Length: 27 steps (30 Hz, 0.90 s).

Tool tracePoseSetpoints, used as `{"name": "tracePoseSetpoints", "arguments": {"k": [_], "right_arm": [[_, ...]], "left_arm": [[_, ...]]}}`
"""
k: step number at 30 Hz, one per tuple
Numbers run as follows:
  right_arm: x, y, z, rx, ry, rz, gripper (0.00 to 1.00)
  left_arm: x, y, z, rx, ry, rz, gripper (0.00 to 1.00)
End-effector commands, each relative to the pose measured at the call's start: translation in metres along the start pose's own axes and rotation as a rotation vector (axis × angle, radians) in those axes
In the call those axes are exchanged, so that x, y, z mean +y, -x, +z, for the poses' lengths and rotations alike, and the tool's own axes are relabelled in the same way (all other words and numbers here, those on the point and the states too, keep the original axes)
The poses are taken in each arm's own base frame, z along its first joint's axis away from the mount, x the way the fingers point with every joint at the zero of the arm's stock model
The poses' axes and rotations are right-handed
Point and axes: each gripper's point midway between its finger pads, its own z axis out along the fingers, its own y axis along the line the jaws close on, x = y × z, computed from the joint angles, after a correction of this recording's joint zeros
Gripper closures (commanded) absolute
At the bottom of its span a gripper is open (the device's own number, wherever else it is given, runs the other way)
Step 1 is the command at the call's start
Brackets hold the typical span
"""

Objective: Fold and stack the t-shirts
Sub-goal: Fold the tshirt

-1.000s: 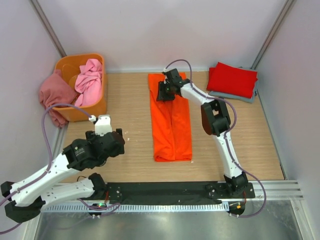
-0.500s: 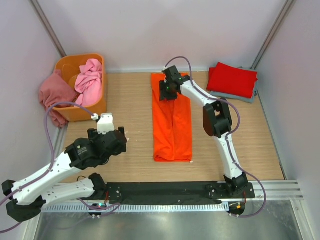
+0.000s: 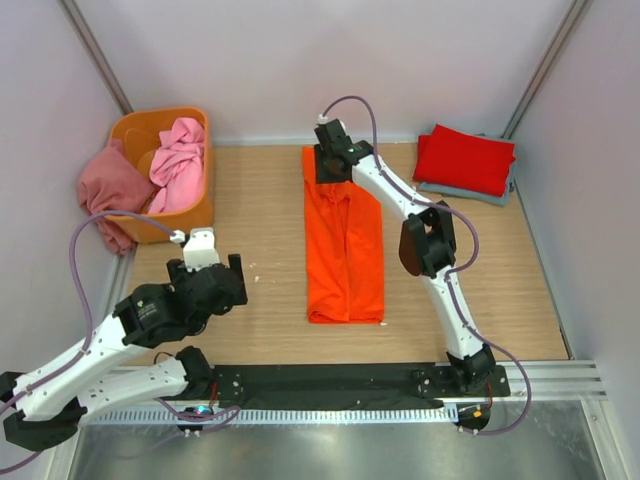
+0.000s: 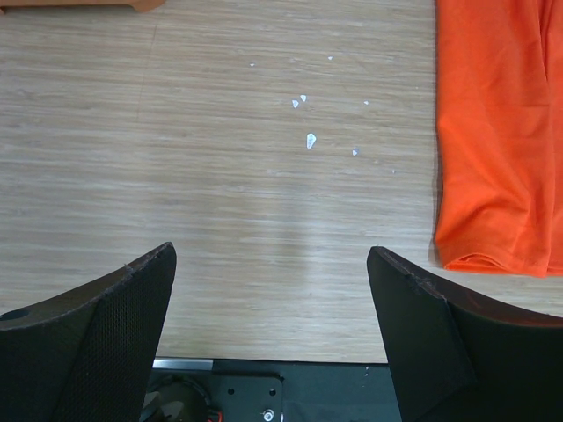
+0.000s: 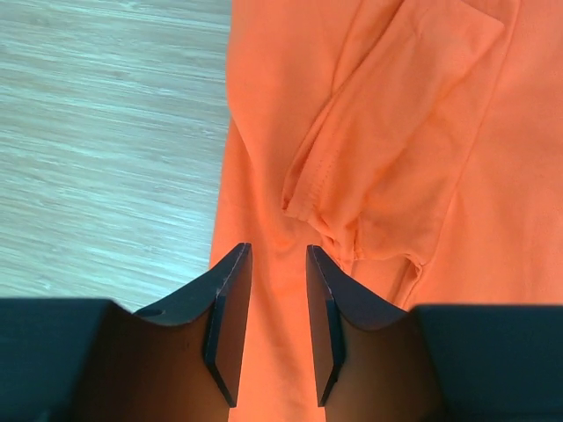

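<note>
From above, the bright orange t-shirt (image 3: 345,250), folded into a long smooth strip, lies mid-frame on the wood-grain surface (image 3: 260,200), its upper end under the right pincer (image 3: 330,165). The left pincer (image 3: 207,268) sits lower left, well apart. Left wrist: its matte black jaws gape released over wood, the shirt's rounded hem at right. Right wrist: jaws narrowly parted over a stitched sleeve fold; I cannot tell whether they grasp it.
</note>
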Motion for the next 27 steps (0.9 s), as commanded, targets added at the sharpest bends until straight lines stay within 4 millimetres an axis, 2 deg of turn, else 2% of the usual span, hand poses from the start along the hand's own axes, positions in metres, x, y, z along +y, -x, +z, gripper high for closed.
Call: {"name": "tracePoseSetpoints", "arguments": {"k": [1, 13, 18, 20, 22, 23, 24, 26, 27], "right_arm": [[0.005, 0.015, 0.002, -0.06, -0.03, 0.011, 0.63], [-0.002, -0.006, 0.038, -0.051, -0.115, -0.017, 0.59], [-0.004, -0.007, 0.044, -0.06, -0.126, -0.016, 0.6], [-0.005, -0.005, 0.043, -0.068, -0.131, -0.019, 0.64], [-0.004, -0.003, 0.042, -0.073, -0.129, -0.021, 0.75], [-0.005, -0.001, 0.041, -0.079, -0.132, -0.023, 0.84], [-0.005, 0.001, 0.039, -0.082, -0.132, -0.024, 0.97], [-0.008, 0.002, 0.035, -0.089, -0.147, -0.025, 0.99], [-0.009, 0.01, 0.026, -0.109, -0.153, -0.02, 0.99]], "left_arm": [[-0.001, 0.009, 0.001, -0.041, -0.002, -0.03, 0.1], [-0.002, 0.01, -0.001, -0.048, -0.017, -0.038, 0.1], [-0.001, 0.01, -0.001, -0.049, -0.018, -0.041, 0.1], [-0.002, 0.009, 0.0, -0.047, -0.016, -0.037, 0.11], [-0.001, 0.01, -0.001, -0.048, -0.015, -0.039, 0.11], [-0.001, 0.01, -0.001, -0.05, -0.016, -0.04, 0.11], [-0.001, 0.01, -0.001, -0.05, -0.017, -0.041, 0.1], [-0.001, 0.009, 0.0, -0.048, -0.015, -0.039, 0.1], [-0.001, 0.009, 0.0, -0.049, -0.016, -0.038, 0.11]]}}
